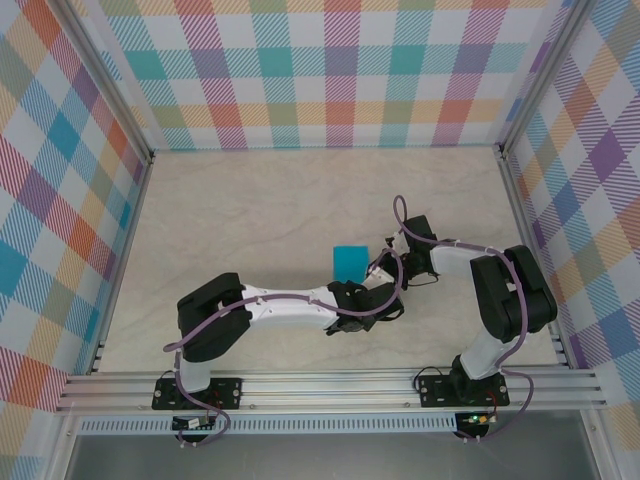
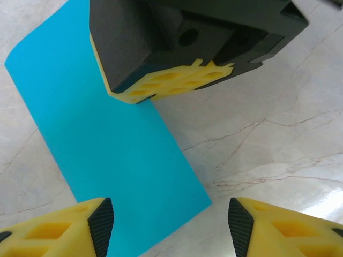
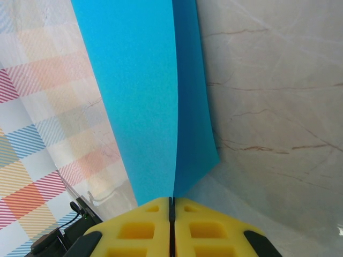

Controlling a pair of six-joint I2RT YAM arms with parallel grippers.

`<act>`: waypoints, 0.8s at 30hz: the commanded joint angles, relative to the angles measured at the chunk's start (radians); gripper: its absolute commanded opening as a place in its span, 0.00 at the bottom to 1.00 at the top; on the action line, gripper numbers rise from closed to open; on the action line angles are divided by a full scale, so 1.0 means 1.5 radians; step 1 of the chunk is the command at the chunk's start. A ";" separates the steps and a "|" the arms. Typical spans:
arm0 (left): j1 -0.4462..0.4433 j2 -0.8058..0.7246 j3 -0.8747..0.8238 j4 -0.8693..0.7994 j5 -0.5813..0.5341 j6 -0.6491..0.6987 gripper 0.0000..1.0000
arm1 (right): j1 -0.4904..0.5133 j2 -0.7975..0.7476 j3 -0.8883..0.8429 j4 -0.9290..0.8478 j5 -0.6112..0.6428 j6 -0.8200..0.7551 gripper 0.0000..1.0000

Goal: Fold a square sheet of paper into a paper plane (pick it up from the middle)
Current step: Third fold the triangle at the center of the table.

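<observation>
The square sheet of paper point(image 1: 350, 261) is teal-blue and folded into a narrow rectangle, lying near the table's middle. My right gripper point(image 3: 172, 206) is shut on the fold at one end, and two blue layers point(image 3: 144, 96) spread away from its yellow fingers. In the left wrist view the same paper point(image 2: 107, 139) lies flat on the marble, with the right gripper's fingertips point(image 2: 171, 83) pinching its far edge. My left gripper point(image 2: 171, 227) hovers open over the paper's near corner, nothing between its pads. From above, the left gripper point(image 1: 368, 292) and the right gripper point(image 1: 384, 268) meet at the paper's right side.
The marble-patterned table point(image 1: 250, 210) is fenced by plaid walls point(image 1: 330, 70) at the back and both sides. A metal rail point(image 1: 330, 385) carrying both arm bases runs along the near edge. Purple cables point(image 1: 398, 215) loop over the wrists.
</observation>
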 commanded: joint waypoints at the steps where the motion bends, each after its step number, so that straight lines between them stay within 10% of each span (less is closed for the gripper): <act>1: -0.011 0.008 0.023 -0.029 -0.033 0.018 0.57 | -0.003 0.006 0.019 -0.014 -0.018 0.000 0.09; 15: -0.003 -0.014 0.006 -0.010 -0.037 0.015 0.11 | -0.005 0.002 0.031 -0.035 -0.005 -0.012 0.14; 24: 0.054 -0.087 -0.068 0.057 0.096 0.006 0.01 | -0.025 -0.020 0.042 -0.072 0.015 -0.033 0.21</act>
